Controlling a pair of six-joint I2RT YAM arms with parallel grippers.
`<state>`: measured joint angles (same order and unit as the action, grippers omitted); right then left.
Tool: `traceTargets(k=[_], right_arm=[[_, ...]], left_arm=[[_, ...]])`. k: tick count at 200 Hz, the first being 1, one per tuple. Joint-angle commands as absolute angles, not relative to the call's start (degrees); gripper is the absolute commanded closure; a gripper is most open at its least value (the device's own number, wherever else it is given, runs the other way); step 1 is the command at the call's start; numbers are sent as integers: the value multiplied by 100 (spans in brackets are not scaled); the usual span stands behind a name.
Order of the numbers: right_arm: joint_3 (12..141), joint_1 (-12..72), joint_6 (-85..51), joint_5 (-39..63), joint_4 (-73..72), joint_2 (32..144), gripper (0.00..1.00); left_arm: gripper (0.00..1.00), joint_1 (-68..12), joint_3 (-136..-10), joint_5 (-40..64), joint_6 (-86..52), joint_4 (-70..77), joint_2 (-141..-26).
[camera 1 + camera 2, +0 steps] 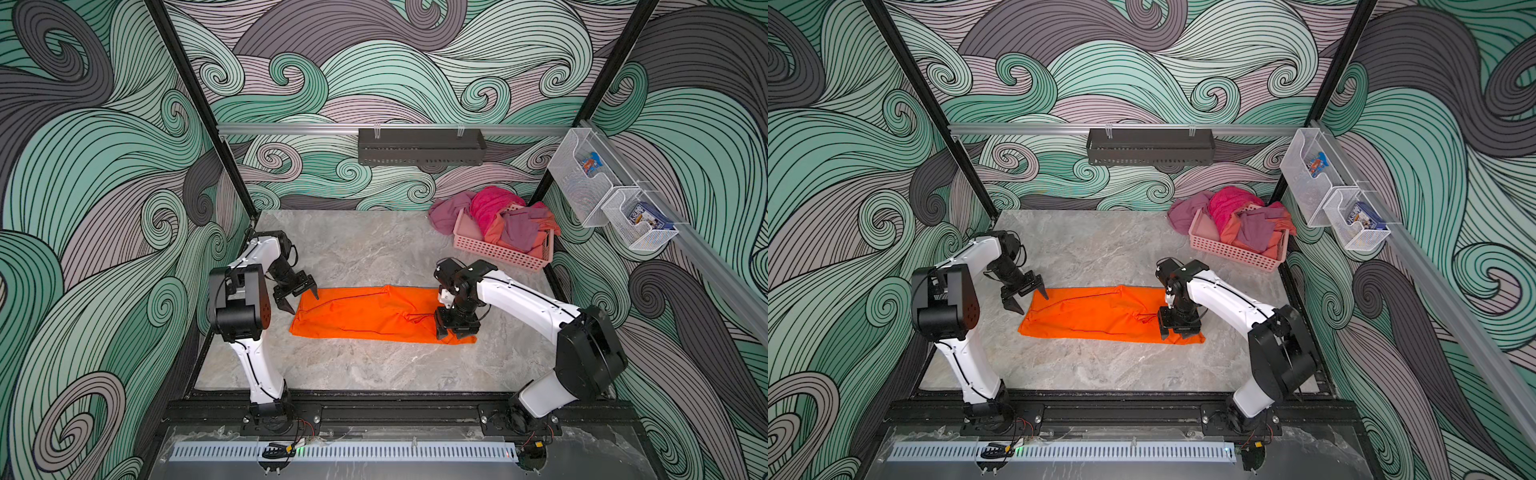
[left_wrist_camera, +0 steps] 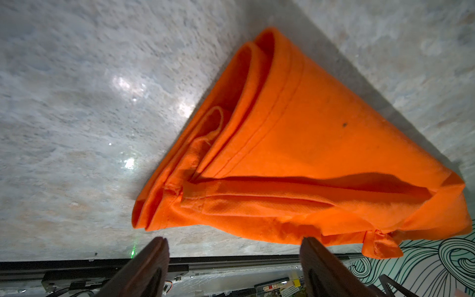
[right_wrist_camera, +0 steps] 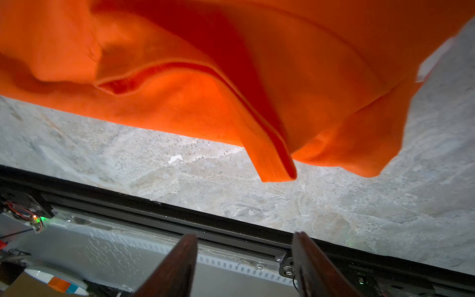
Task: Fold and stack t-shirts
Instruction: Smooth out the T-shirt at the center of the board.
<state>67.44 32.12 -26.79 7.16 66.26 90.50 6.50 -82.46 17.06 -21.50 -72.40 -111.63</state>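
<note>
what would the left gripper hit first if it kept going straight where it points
Probably the folded end of the orange t-shirt, ahead of the open left gripper; it might touch the marble table first.

Top views: stereo pair, high above the front edge, angled down; both cover the whole counter.
Left wrist view: close behind left gripper.
Right wrist view: close behind right gripper.
All share the orange t-shirt.

Pink basket, wall bins, perhaps cards
</note>
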Motion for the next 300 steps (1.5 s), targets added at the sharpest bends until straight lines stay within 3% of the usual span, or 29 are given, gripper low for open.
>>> traceTargets(k=[1,26,81,175,300], right_arm=[[7185,3187,-2628,312,6612,9347,65],[7474,3187,-2436,333,6448,9895,100],[7780,3164,-2174,295,6035,10721,100],[8042,2928,-2000,45,6013,10620,100],[7822,3003,-2083,1001,5724,10635,100]], left_arm=[[16,694,-8407,1793,-2184,-7341,-11242],[16,690,-8368,1802,-2190,-7322,-11218],[16,694,-8229,1776,-2198,-7299,-11100],[16,688,-8246,1793,-2201,-7295,-11144],[16,694,-8235,1813,-2145,-7260,-11224]])
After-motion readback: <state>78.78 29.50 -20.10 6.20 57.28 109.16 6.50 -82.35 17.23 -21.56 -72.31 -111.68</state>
